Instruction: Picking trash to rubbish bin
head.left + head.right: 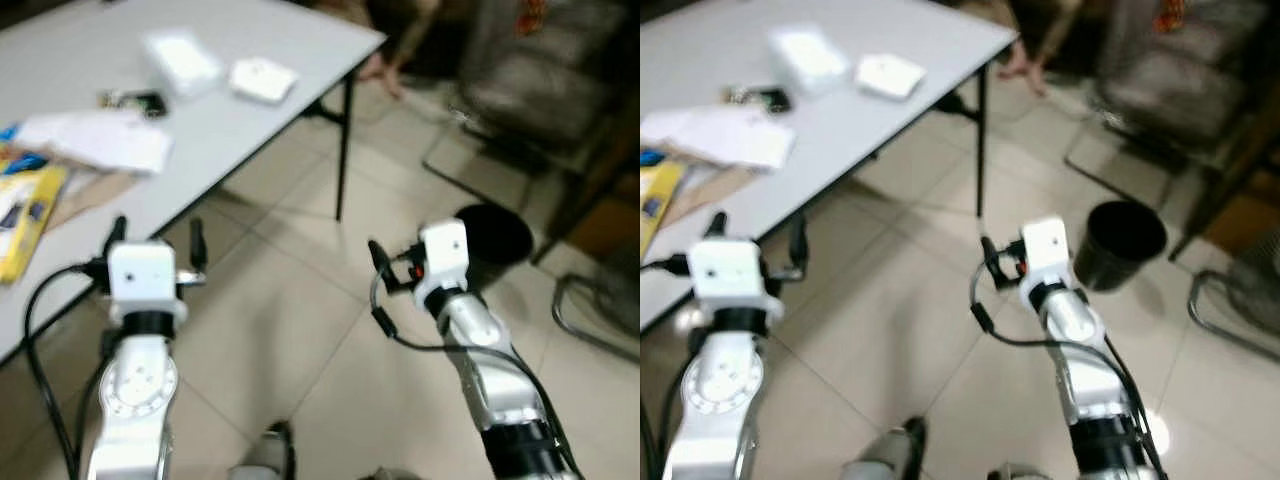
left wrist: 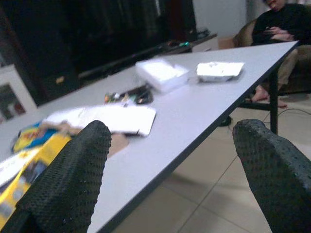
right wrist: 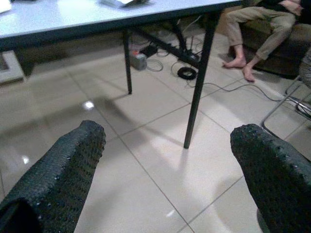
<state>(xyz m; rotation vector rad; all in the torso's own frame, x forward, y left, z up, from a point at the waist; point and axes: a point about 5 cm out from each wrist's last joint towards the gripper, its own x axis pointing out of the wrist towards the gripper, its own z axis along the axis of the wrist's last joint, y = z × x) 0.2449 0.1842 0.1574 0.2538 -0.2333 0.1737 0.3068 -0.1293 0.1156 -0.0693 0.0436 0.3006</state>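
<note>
Head views first: your grey table (image 1: 250, 120) fills the upper left of the frame, carrying the likely trash, namely a white tray (image 1: 262, 79), a white box (image 1: 180, 60), a sheet of white paper (image 1: 100, 140) and yellow packaging (image 1: 25, 215) at the left edge. The black rubbish bin (image 1: 1123, 243) stands on the tiled floor at right of centre, well apart from the table. Both arms are raised in front of you, probably readying a reach. The left gripper (image 1: 155, 240) sits near the table edge; the right gripper (image 1: 380, 262) hangs over bare floor.

Left wrist view: its fingers (image 2: 73, 179) are spread wide and empty, aimed along the tabletop at the paper and box.

Right wrist view: fingers (image 3: 63, 170) parted, empty, facing a table leg (image 3: 197, 82), floor cables and a seated person's bare feet (image 3: 235, 63), which the head views barely catch.
</note>
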